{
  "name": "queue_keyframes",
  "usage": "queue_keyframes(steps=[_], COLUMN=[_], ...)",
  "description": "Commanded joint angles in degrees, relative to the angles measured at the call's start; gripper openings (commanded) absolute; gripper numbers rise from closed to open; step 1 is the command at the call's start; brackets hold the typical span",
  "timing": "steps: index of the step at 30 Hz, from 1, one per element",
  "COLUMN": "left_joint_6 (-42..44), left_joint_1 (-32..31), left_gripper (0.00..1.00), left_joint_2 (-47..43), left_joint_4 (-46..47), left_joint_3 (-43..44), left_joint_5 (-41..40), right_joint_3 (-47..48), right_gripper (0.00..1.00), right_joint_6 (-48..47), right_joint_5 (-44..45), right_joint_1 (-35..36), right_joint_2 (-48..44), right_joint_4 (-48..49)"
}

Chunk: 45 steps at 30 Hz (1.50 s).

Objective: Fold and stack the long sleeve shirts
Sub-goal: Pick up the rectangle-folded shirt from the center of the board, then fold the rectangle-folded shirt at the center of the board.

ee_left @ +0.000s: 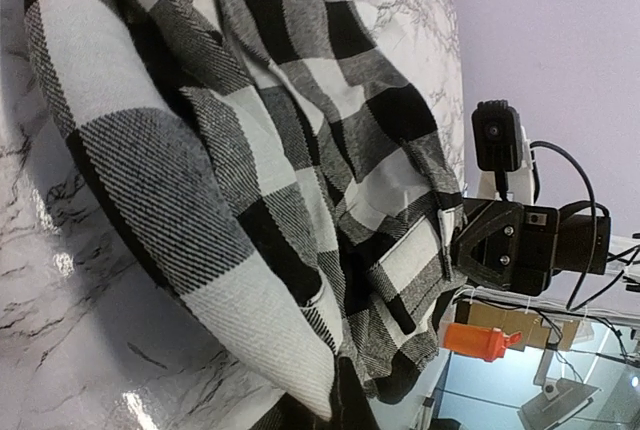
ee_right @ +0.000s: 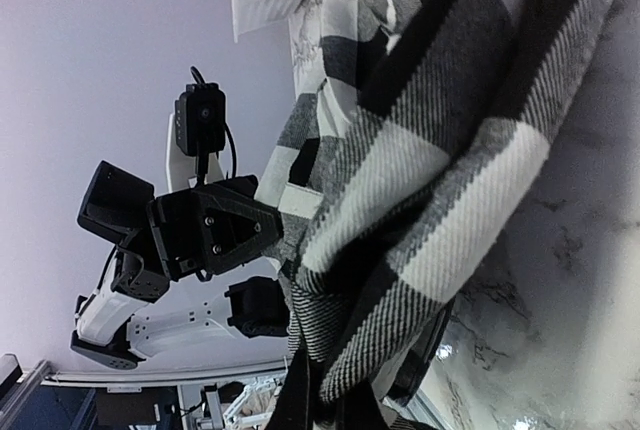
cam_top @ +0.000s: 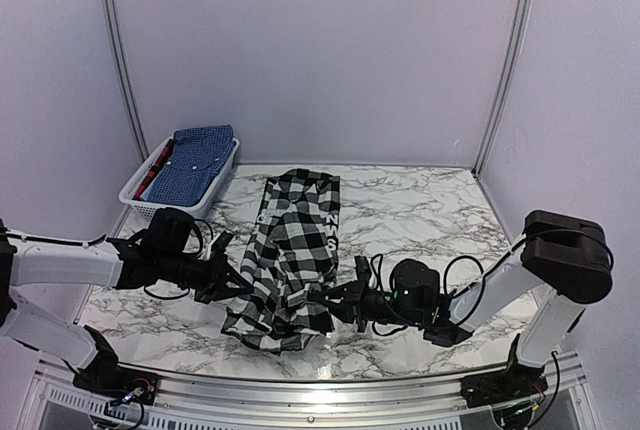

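Shirt in checks, bunched on the table near its front edge.
Left gripper meets its left edge, right gripper its right; both sets of jaws are shut on the cloth. Blue shirt lies in the basket, far left.

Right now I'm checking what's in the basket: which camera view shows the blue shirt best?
Top external. The blue shirt lies in the white basket at the table's far left corner, its top in plain sight. The left wrist view shows none of it. The right wrist view catches only a corner of the basket, no blue cloth.
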Motion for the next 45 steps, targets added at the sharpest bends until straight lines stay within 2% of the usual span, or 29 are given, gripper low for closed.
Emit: queue_keyframes(steps=[1, 8, 17, 25, 37, 38, 41, 45], left_joint_6=[-4.45, -6.83, -8.26, -8.78, -7.64, -7.35, -6.17, -4.16], left_joint_1=[1.74, 6.33, 12.51, 14.25, 16.04, 16.10, 16.23, 16.24], left_gripper=[0.00, 0.00, 0.00, 0.00, 0.00, 0.04, 0.33, 0.52], left_joint_2=[-0.53, 4.39, 17.67, 29.30, 36.46, 36.65, 36.51, 34.21], left_joint_4=[2.97, 4.08, 7.14, 9.22, 11.10, 11.10, 11.10, 10.87], left_joint_3=[2.95, 8.73, 18.80, 26.15, 29.90, 30.04, 30.57, 30.69], left_joint_5=[1.84, 2.05, 3.59, 3.96, 3.69, 3.32, 2.95, 2.06], right_joint_3=[2.96, 6.54, 13.97, 20.86, 26.00, 26.33, 26.83, 28.62], right_gripper=[0.00, 0.00, 0.00, 0.00, 0.00, 0.05, 0.22, 0.35], right_joint_6=[-3.84, -5.95, -7.80, -7.82, -8.83, -9.10, -10.20, -13.38], right_joint_5=[-1.99, -6.19, -11.51, -15.95, -18.24, -18.34, -18.55, -19.08], right_joint_1=[-3.31, -9.54, -17.06, -21.65, -24.41, -24.52, -24.97, -25.52], right_joint_2=[-2.32, -1.11, 5.18, 14.65, 21.00, 21.11, 20.68, 19.01], right_joint_4=[-5.69, -7.49, -8.63, -7.62, -8.48, -8.66, -9.76, -13.93])
